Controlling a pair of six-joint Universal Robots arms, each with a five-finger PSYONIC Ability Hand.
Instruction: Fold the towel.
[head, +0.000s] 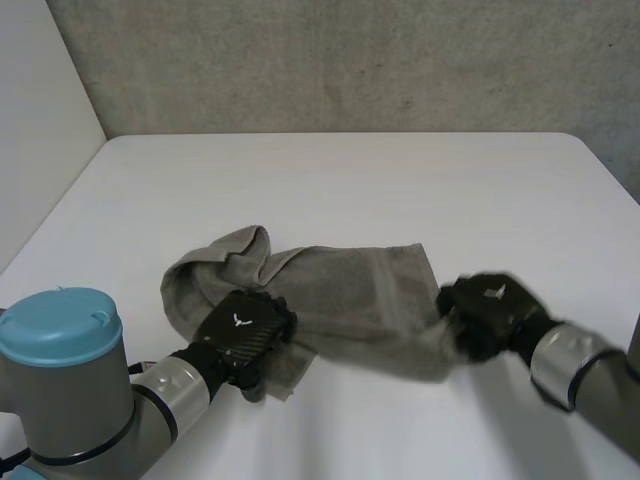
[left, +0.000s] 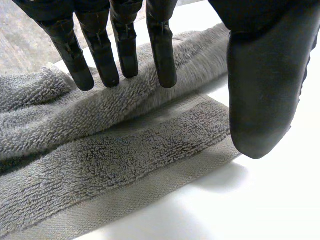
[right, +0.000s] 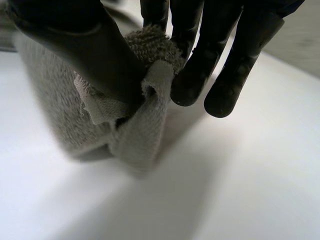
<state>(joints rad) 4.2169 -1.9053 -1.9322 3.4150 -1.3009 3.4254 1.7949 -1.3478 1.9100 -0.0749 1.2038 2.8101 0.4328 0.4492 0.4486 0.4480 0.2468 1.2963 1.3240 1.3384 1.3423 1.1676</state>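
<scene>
Start nearest, at 7 o'clock on the table (head: 400, 180): find the left hand (head: 245, 335) laid over the towel (head: 340, 295) at its near-left corner, spread wide, with fingers (left: 165, 55) straight and apart above a rolled ridge of cloth and the thumb (left: 260, 90) held clear over the hem, pinching nothing. Cannot tell whether resting on the pile or just above it. Move to 4 o'clock: find the right hand (head: 490, 312) at the opposite end, pinching a corner of hem between thumb (right: 90, 50) and fingers (right: 192, 85), with that corner seemingly raised a little off the table and cloth hanging bunched below. Read the towel as lying between the two hands, near mid-table but toward the robot's side, crumpled and not yet folded, with its long axis running 9 to 3 o'clock. Farther out, toward 10 o'clock, note a humped fold curling up at the left end; beyond that, bare table through to 12 o'clock. Judge the coming move to turn on this: right end gripped, left end merely covered. Probably best to close the left hand on the corner lying under its palm, being the nearer hand to it, then draw both ends apart along that 9-to-3 line to flatten the cloth before any fold.
</scene>
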